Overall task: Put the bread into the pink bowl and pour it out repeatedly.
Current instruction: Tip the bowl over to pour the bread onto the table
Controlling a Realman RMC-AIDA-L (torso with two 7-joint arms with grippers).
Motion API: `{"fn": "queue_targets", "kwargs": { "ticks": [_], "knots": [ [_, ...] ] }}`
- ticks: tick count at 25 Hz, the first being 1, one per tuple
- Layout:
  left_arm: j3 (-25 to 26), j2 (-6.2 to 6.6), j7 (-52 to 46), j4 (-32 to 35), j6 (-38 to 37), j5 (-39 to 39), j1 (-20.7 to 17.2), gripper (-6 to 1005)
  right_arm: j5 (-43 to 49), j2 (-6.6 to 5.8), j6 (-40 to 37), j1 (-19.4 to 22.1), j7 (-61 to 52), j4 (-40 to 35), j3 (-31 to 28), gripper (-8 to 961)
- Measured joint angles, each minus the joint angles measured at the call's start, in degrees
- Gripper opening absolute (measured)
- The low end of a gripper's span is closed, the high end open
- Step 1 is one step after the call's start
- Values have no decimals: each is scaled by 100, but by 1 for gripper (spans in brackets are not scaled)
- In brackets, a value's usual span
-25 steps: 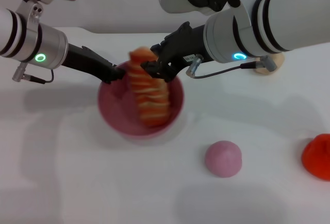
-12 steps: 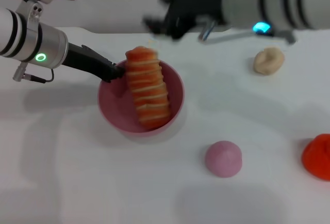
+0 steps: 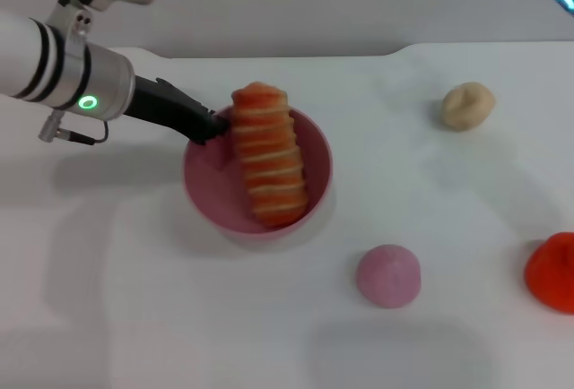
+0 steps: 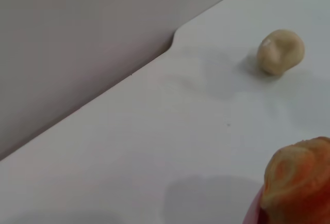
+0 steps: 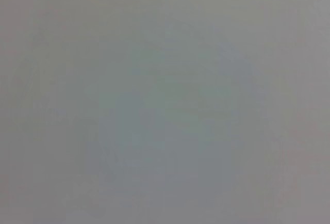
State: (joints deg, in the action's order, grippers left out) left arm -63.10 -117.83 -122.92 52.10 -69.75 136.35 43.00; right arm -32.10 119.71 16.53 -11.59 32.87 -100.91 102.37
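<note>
- Head view shows you the bread [image 3: 270,156] already in the pink bowl [image 3: 208,194]: it lies striped face up across the bowl, one end down against the inner wall on the near side, the other end propped on the far rim and rising a little above it.
- The bowl stands upright on the desk [image 3: 179,317], toward the far edge and left of the middle, so you can judge the loading half of a cycle as done.
- Your left gripper [image 3: 208,125] reaches in from the desk's left side and meets the bowl at its far-left rim; its jaws appear pressed together on the rim there, pinching the pink wall.
- The left wrist view gives you only the bread's raised end beside a sliver of pink rim, with the desk and the beige lump beyond.
- Your right gripper is out of sight; only a scrap of that arm shows above the desk's far right corner, and its wrist view is a blank grey field, so its jaws cannot be read.
- What is left, as you should judge it: tip the bowl by the held rim to pour the bread out, then reload and repeat.
- A beige lump [image 3: 466,106] near the far right edge, a pink bun [image 3: 388,275] toward the near edge and a red object [image 3: 552,272] at the right edge lie well apart from the bowl.
</note>
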Motion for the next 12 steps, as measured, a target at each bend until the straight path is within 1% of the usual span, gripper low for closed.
{"fn": "queue_targets", "kwargs": {
  "ticks": [3,6,10,12],
  "knots": [
    [-321,-11,-35,0,205,-42,-1,54,-38,-7,-1586,239,-5,582,187,512],
    [-701,-18,-97,3,457,-189,28,54,-48,-22,-3292,311,-126,1405,482,512],
    [-1087,-27,-187,46,771,-361,110,55,-19,-50,-5349,253,-671,2516,795,513],
    [-1249,-33,-250,77,961,-430,167,55,-15,-59,-6038,173,-947,3000,828,513]
  ]
}}
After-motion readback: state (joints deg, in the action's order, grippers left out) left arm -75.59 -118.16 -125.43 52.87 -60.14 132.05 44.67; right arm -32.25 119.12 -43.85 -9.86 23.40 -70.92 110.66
